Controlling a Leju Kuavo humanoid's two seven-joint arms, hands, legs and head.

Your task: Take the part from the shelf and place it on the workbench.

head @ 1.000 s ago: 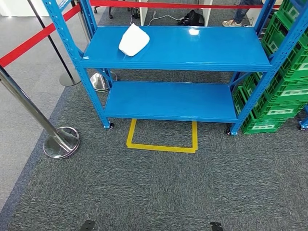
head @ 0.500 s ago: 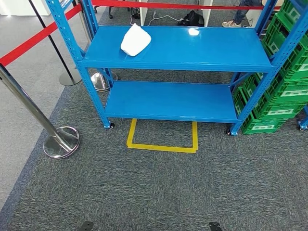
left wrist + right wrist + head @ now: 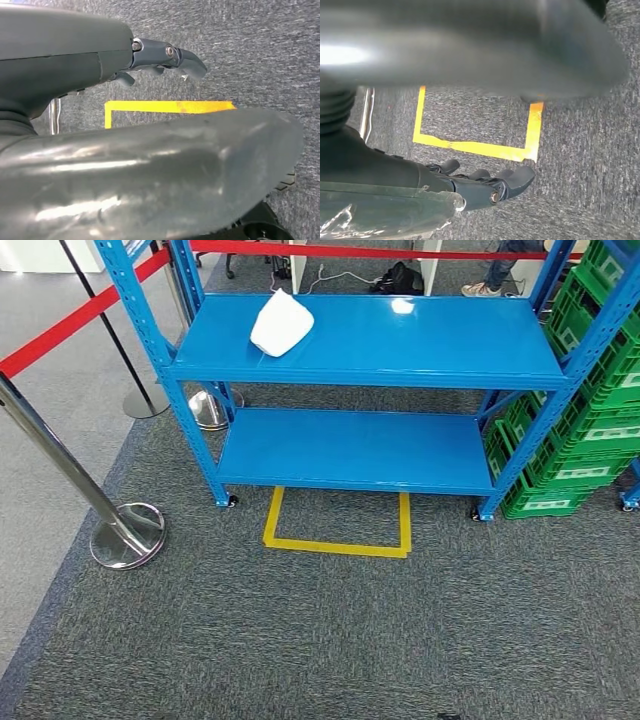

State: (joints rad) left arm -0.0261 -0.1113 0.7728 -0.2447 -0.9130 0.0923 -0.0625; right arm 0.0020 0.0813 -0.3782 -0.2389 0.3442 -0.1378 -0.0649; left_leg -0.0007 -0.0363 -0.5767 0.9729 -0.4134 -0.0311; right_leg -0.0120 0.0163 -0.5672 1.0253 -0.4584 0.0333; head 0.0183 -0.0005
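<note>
Both hands hang empty over carpet, left hand (image 3: 166,57) & right hand (image 3: 486,185) fingers loosely apart; white part (image 3: 281,323) lies on blue shelf (image 3: 423,345) top tier.

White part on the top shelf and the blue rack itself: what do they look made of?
White part: probably moulded plastic, matte, with a smooth rounded shell and no weave; it could be coated. Blue rack: painted metal, glossy, judging by the lamp glare on the top shelf and the punched holes along its uprights.

I find no readable text. The green crates (image 3: 596,430) carry pale label strips, but they are too small to make out.
</note>
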